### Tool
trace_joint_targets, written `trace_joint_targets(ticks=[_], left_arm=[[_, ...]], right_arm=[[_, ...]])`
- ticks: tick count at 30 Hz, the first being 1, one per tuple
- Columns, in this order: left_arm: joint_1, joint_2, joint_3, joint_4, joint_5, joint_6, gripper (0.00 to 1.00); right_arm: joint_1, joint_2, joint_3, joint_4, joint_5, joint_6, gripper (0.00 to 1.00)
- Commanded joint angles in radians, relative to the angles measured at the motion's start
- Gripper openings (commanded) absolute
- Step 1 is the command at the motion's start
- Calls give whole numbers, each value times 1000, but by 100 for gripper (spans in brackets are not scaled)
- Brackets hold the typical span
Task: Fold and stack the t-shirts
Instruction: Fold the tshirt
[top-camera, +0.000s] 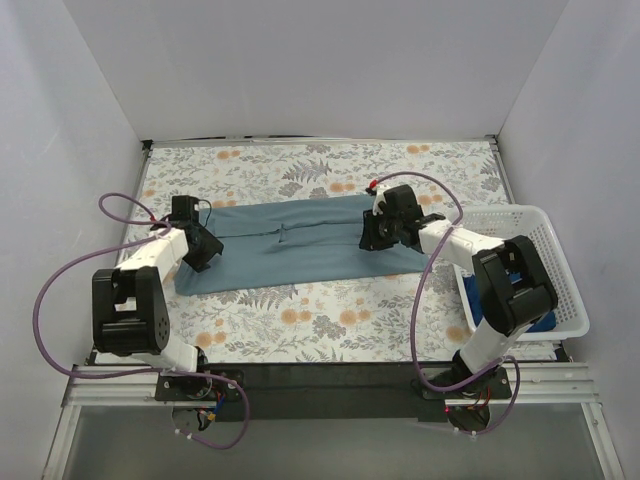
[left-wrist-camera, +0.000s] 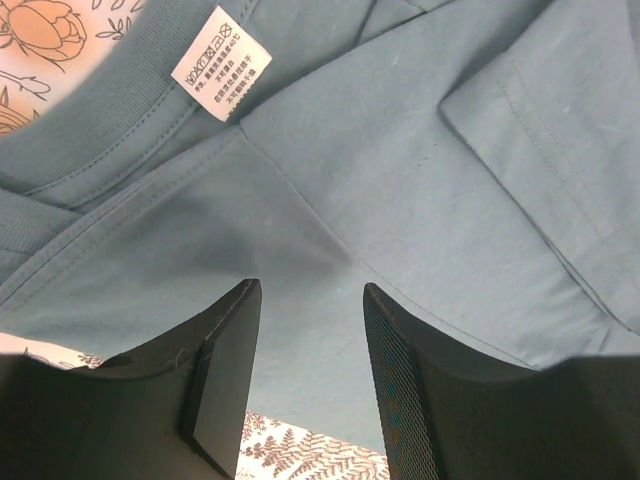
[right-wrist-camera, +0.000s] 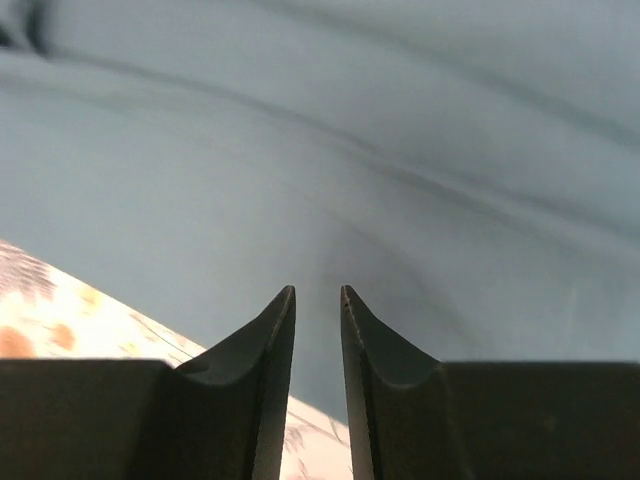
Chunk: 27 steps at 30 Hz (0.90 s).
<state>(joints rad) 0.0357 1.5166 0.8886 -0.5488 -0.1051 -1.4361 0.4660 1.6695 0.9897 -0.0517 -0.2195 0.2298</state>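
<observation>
Though perhaps hidden overhead, t-shirt (left-wrist-camera: 420, 170) label (left-wrist-camera: 221, 62)

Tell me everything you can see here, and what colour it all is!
shirt: 1, slate blue, laid across the middle of the table
label: 1, white, at that shirt's collar
dark shirt: 1, royal blue, in the basket, mostly hidden by the right arm
basket: 1, white, right side of the table
table: 1, floral cover, under it all
cables: 2, purple, one looping by each arm
arms: 2, black and white, left arm and right arm at the near edge
left gripper: black, open over the shirt's collar end
right gripper: black, jaws slightly apart over the shirt's other end
</observation>
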Motion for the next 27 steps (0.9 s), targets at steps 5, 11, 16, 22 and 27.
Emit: trace_joint_targets(ticks=[5,11,16,22,27], left_arm=[[1,112,48,6,-45,-21,44],[3,276,160,-10,-42,-9,44],[0,465,367,-46,-73,39,44],[-91,665,674,-47,-4,123,50],[-140,634,768,-36,-47,137,67]], right_arm=[[6,65,-26,-221,125,-78,34],[80,53,-100,-359,66,-32,34],[267,-66,-218,-442,-64,51,34],[549,-19,-111,-522,-79,108,35],[637,13,79,-546,-63,80,35]])
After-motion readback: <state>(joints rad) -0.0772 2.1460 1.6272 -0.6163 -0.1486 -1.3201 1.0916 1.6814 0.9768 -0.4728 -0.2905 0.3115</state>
